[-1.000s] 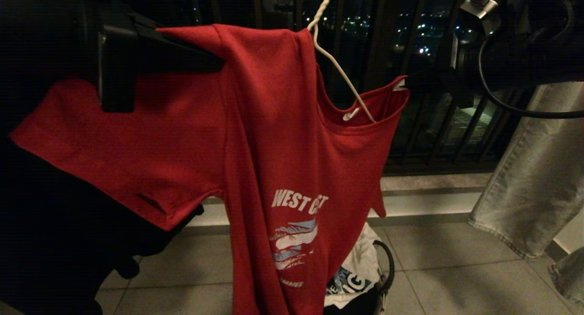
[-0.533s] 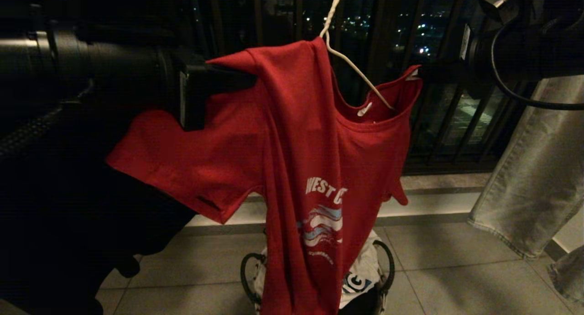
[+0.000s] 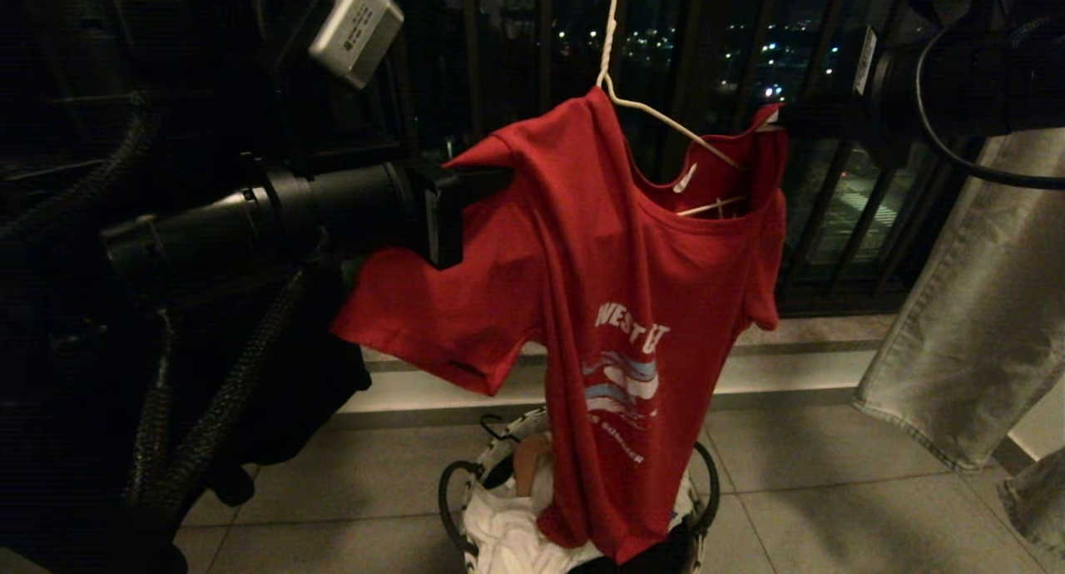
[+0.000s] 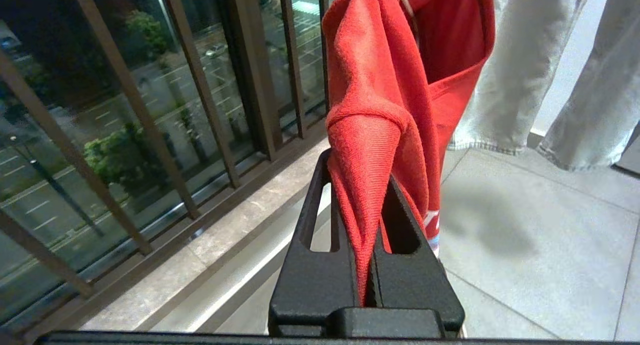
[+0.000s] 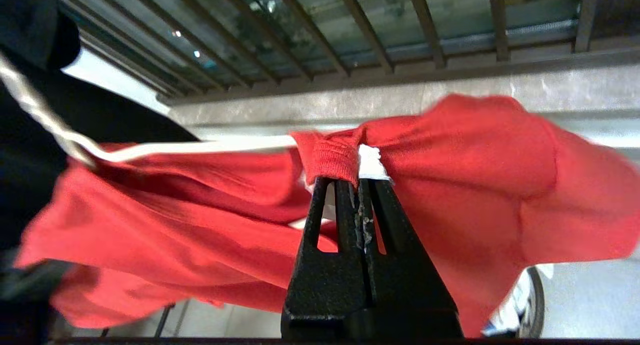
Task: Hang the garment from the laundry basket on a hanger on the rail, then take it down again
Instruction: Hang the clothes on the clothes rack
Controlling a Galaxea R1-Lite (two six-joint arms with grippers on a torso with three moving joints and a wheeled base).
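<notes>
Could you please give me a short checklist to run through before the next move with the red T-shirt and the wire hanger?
1. Left gripper shut on a fold of the red T-shirt: ok.
2. Right gripper shut on the T-shirt's collar edge by its white label: ok.
3. White wire hanger inside the neck opening: ok on the right arm's side, where its wire runs under the collar.
4. Hanger under the shoulder on the left arm's side: cannot tell, the cloth hides it.
5. Hanger's hook on the rail: cannot tell, the top is out of view.
6. Hem clear of the laundry basket: not ok, it hangs into the basket.
</notes>
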